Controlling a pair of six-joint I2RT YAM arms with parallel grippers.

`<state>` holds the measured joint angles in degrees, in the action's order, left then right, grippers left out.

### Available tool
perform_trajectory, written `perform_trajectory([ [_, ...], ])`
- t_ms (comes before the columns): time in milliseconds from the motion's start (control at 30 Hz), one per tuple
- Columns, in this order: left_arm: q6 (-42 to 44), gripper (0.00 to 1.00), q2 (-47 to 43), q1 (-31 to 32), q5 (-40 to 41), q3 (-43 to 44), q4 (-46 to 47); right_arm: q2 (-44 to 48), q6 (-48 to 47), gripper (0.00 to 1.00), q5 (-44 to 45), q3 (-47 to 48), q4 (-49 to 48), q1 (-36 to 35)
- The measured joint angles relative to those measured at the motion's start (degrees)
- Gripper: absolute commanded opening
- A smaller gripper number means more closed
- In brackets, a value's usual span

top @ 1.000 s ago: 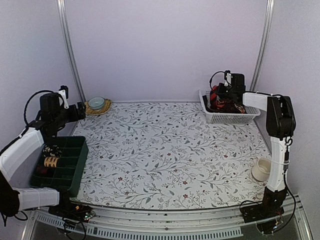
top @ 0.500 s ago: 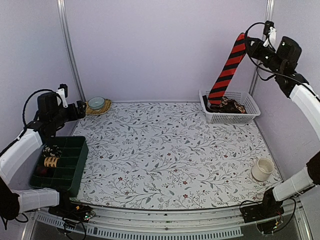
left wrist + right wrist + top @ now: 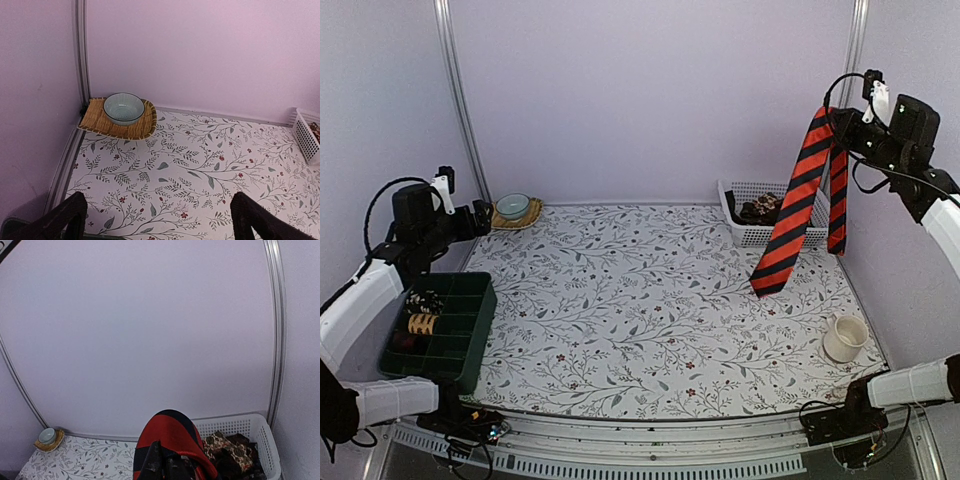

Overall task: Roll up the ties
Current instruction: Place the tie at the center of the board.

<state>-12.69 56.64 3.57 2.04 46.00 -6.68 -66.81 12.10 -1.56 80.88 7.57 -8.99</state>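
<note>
Tie point(image 3: 800, 200), red with black diagonal stripes, hangs folded over the right gripper point(image 3: 838, 125), which clamps it at the fold; both tails dangle below the fingers. White basket point(image 3: 745, 237) holding brown-patterned ties point(image 3: 760, 210) lies beneath that gripper. Left gripper point(image 3: 159, 200) stands spread wide, empty.

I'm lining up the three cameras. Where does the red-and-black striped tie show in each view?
Top external: the striped tie hangs at upper right, draped from the right gripper, partly in front of the white basket.
Left wrist: not in it.
Right wrist: the striped tie is at bottom centre, folded over.
Shared landmark: the white basket, at the right edge in left wrist and bottom right in right wrist.
</note>
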Motion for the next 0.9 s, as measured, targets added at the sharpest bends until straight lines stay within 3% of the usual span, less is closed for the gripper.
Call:
perform_trajectory([
  [267,0.0,1.0,0.4,0.0,-0.9,0.0,0.0,1.4,-1.3,0.0,10.5,-4.6,9.8,0.0],
  [400,0.0,1.0,0.4,0.0,-1.2,0.0,0.0,3.5,-2.1,0.0,9.7,-5.7,10.1,-0.4],
  [600,0.0,1.0,0.4,0.0,-1.1,0.0,0.0,2.2,-2.8,0.0,8.0,-13.2,6.1,-12.1],
  [767,0.0,1.0,0.4,0.0,-0.3,0.0,-0.2,-8.3,-2.3,0.33,8.8,-20.7,2.8,-25.1],
  [900,0.0,1.0,0.7,0.0,0.2,0.0,-0.7,-18.5,-1.7,0.66,8.6,-21.5,1.4,-34.2],
])
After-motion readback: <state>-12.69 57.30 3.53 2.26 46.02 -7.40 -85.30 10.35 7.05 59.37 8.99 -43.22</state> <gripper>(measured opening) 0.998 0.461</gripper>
